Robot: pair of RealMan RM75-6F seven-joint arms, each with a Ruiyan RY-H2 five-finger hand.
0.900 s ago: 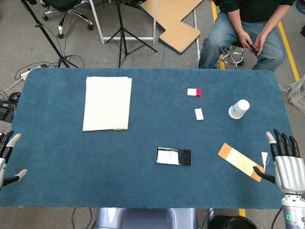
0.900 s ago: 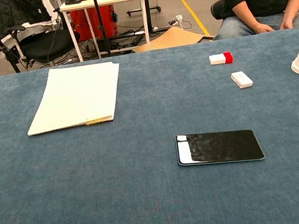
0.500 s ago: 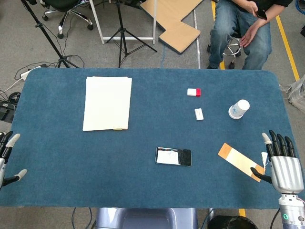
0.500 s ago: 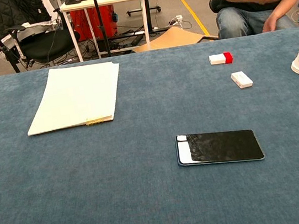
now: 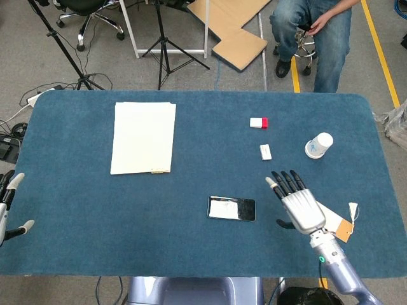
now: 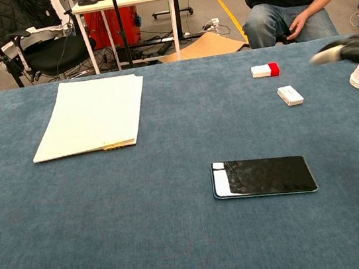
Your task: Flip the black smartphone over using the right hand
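The black smartphone (image 5: 231, 208) lies flat on the blue table, near the front middle; in the chest view the smartphone (image 6: 264, 177) shows a dark glossy face with a pale strip at its left end. My right hand (image 5: 297, 205) hovers just right of the phone, fingers spread and extended, holding nothing. In the chest view only blurred fingertips (image 6: 348, 50) of the right hand enter at the right edge. My left hand (image 5: 7, 206) sits at the table's far left edge, fingers apart, empty.
A white paper stack (image 5: 144, 136) lies at the back left. A red-and-white block (image 5: 258, 122), a small white block (image 5: 265, 152) and a paper cup (image 5: 318, 145) sit at the back right. An orange card (image 5: 334, 220) lies partly under my right hand. A person sits beyond the table.
My right hand has moved left from the table's right edge to a spot just right of the phone. The phone has not moved. The seated person shifted.
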